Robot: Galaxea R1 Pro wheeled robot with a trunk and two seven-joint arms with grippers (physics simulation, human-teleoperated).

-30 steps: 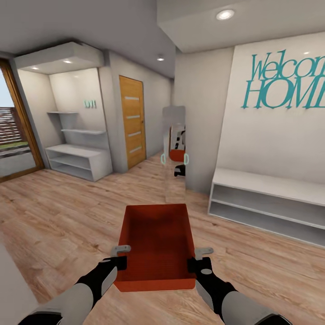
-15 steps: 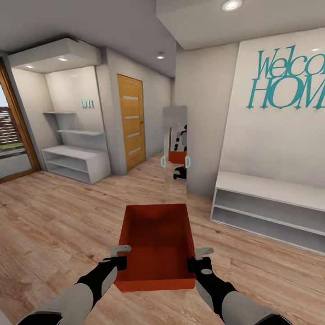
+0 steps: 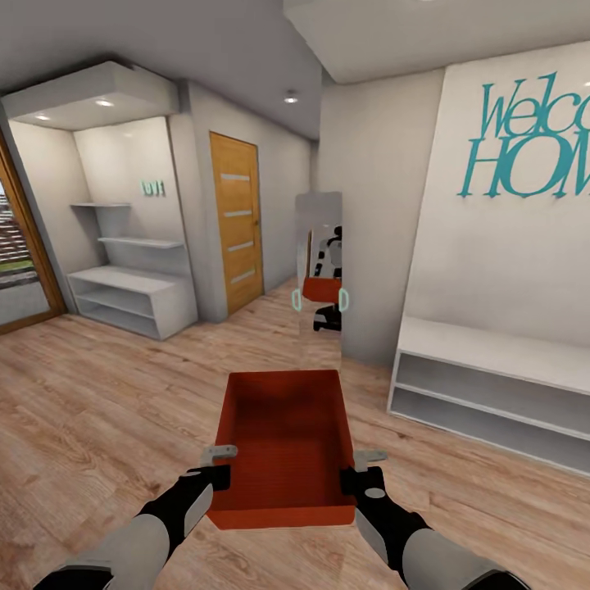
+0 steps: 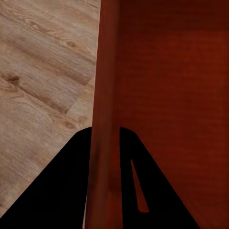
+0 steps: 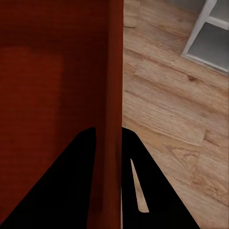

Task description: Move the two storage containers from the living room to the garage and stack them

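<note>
I hold one red-orange open-top storage container [image 3: 283, 442] level in front of me, above a pale wood plank floor. My left gripper [image 3: 220, 469] is shut on its left wall and my right gripper [image 3: 354, 469] on its right wall. In the left wrist view the thin red wall [image 4: 105, 95] runs between the dark fingers of the left gripper [image 4: 106, 157]. The right wrist view has the other wall [image 5: 114, 71] pinched in the right gripper [image 5: 109, 157]. The container is empty inside.
A tall mirror [image 3: 318, 279] ahead reflects me and the container. An orange wooden door [image 3: 236, 221] stands left of it. A low white shelf bench [image 3: 492, 373] lines the right wall under teal "Welcome HOME" lettering. White shelves [image 3: 131, 299] and a glass door [image 3: 16, 270] are at left.
The whole view has shifted: the camera has moved forward, the bench sliding right and the white shelves left. The container and both grippers keep the same hold.
</note>
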